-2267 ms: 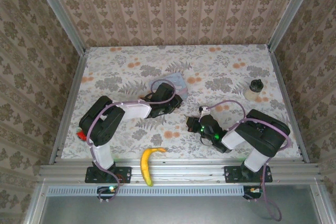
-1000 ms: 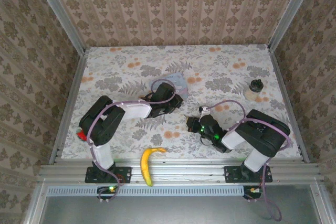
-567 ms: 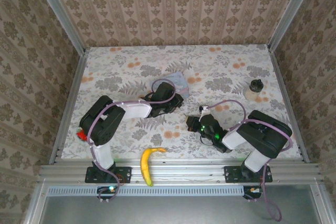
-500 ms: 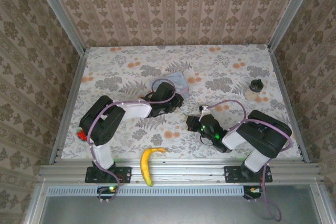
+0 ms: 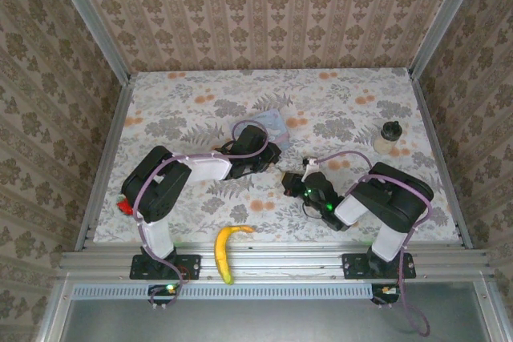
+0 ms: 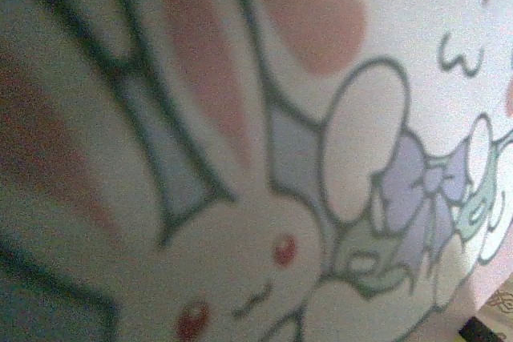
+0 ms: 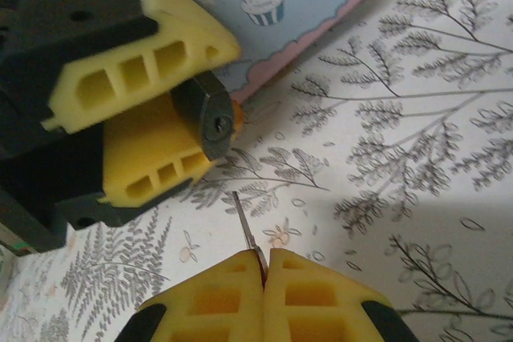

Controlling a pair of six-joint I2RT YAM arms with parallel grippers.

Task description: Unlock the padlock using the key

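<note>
padlock (image 7: 210, 122) sits clamped between the yellow fingers of the left gripper (image 7: 207, 108), its keyhole end facing the right gripper (image 7: 264, 260). that one is pinched tight on the key (image 7: 244, 226), whose thin blade sticks out ahead of its tips, aimed toward the keyhole but apart from it. just behind the left gripper lies a pale blue tin (image 7: 296, 14) printed with a cupcake, stars and a bunny. since half a second ago the right arm's elbow has swung inward, bringing its gripper slightly nearer the padlock; the left arm has stayed put.
</note>
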